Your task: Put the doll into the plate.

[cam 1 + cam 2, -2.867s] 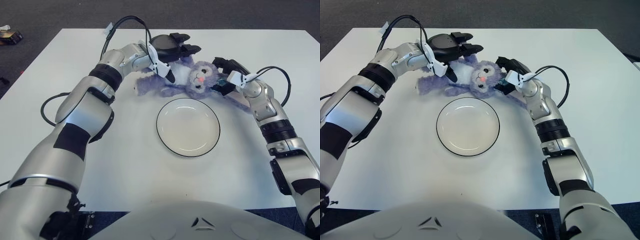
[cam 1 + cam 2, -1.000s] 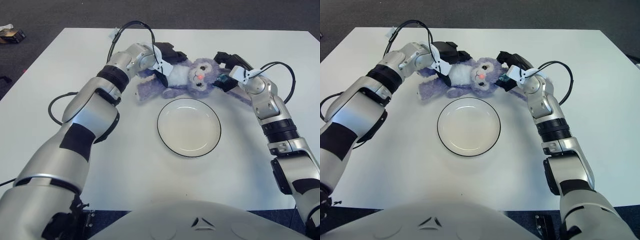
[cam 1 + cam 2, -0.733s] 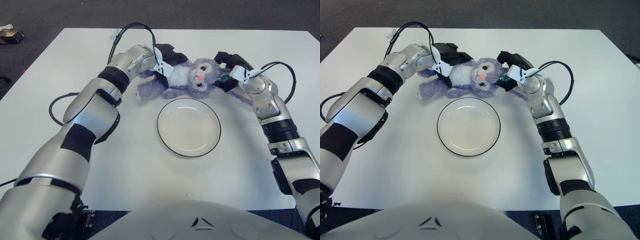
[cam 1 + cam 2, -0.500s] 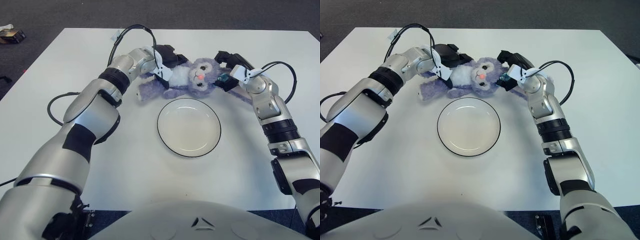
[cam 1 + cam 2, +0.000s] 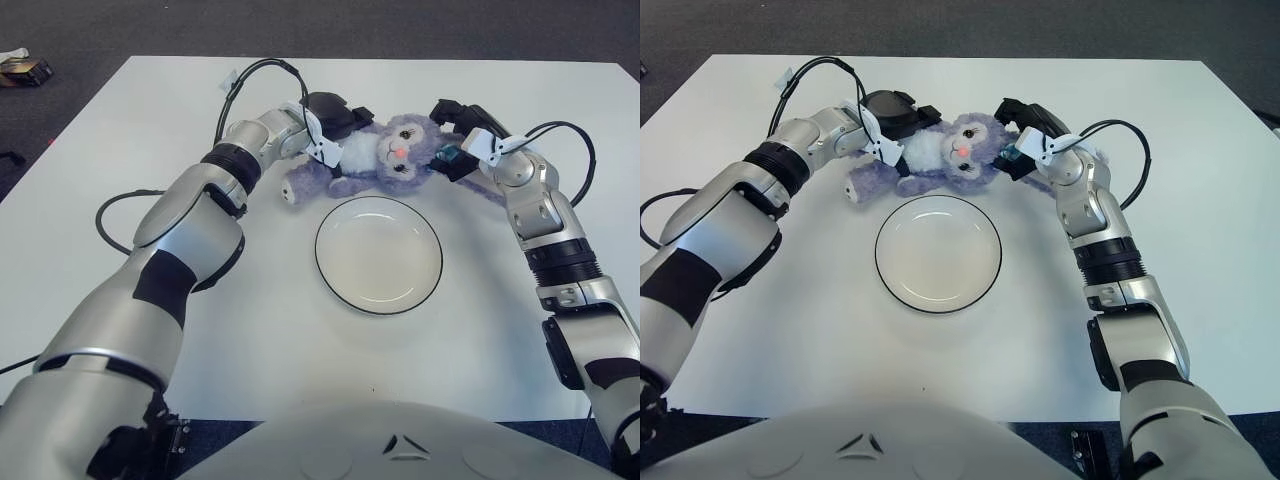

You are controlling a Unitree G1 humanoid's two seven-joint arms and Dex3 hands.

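- I have the purple plush doll (image 5: 375,158) lying across the upper middle of the frame, just above the plate (image 5: 378,254) and not yet in it; whether its lower paws reach the rim I cannot tell.
- My left hand (image 5: 330,125) is still closing on the doll's body from its left side, and my right hand (image 5: 458,140) is clamped on the head end at upper right, so only the right is grasping the doll yet.
- My worry: the doll is soft and to be held at two ends, so if one hand lets go or lifts ahead of the other it may sag, twist or slip free onto the table (image 5: 120,260).
- A trailing leg could also drag on the plate's rim and push the plate toward the lower part of the frame, or leave the doll hanging half over the edge.
- The cables (image 5: 255,75) looped by each wrist sit close to the plush and might catch on it.
- Count: one doll, one plate, two hands, one white table.
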